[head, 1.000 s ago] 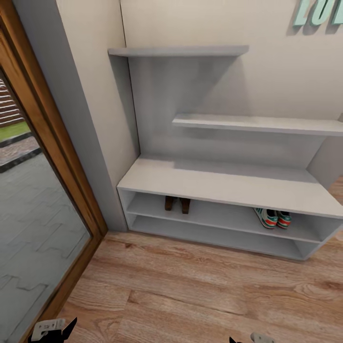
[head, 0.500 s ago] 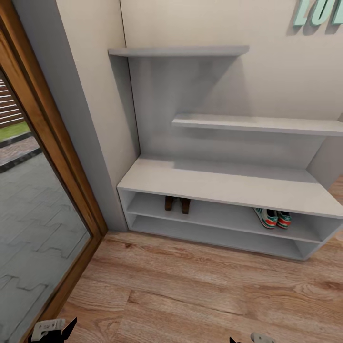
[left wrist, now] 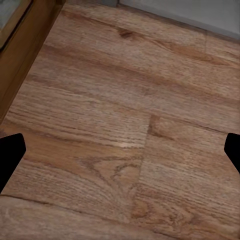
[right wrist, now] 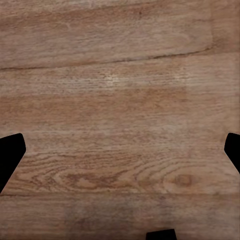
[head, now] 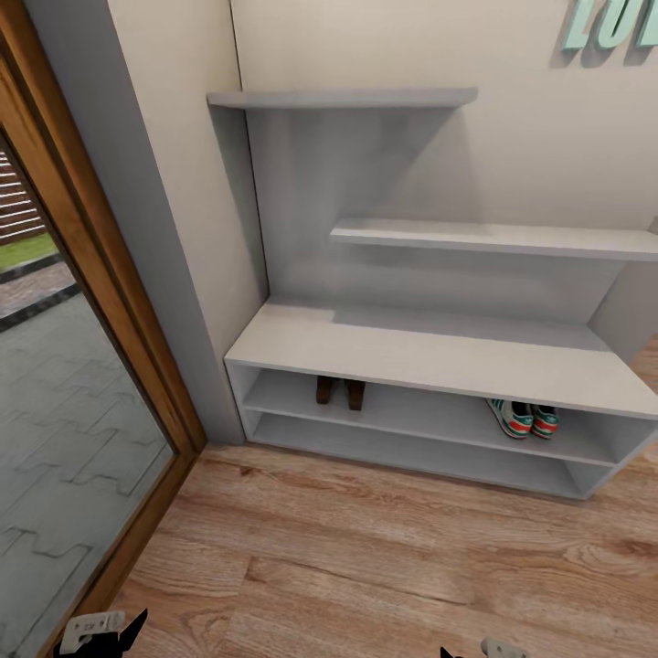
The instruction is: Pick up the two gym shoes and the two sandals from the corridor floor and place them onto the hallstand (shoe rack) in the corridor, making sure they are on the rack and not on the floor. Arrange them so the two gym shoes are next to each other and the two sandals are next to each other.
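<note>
Nothing has shifted: hallstand (head: 439, 356) holds both sandals (head: 340, 391) and both gym shoes (head: 524, 419) on its upper shelf, pairs well apart. Both tools (left wrist: 120, 150) (right wrist: 120, 155) gape wide over the corridor floor (head: 384, 557), empty. Reaching back in could knock shoes off.

We see raised teal letters (head: 612, 23) on the cream wall (head: 548, 137), cut off at the frame's edge; only "LO" seems legible, and nothing else is readable.
</note>
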Available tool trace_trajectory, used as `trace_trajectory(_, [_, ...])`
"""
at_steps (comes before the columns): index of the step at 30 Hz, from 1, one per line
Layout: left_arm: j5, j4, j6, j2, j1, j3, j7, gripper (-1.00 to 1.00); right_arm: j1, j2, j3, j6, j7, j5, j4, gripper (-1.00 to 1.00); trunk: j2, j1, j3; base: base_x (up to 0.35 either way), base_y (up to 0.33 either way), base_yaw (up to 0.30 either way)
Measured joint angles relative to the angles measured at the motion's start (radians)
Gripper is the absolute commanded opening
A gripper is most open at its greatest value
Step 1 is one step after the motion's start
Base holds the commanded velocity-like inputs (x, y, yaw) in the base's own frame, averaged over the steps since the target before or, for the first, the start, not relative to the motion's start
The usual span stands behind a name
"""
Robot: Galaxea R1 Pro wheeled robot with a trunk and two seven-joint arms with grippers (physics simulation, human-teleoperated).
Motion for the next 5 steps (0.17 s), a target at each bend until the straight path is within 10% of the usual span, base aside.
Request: trace_trajectory(5, [0.0, 0.0, 0.0, 0.001, 0.0, 0.0, 0.0, 1.0, 0.0, 0.01, 0.002, 0.0, 0.0, 0.0, -0.001, 1.0, 0.0, 0.0, 0.0, 0.0, 0.0, 0.0])
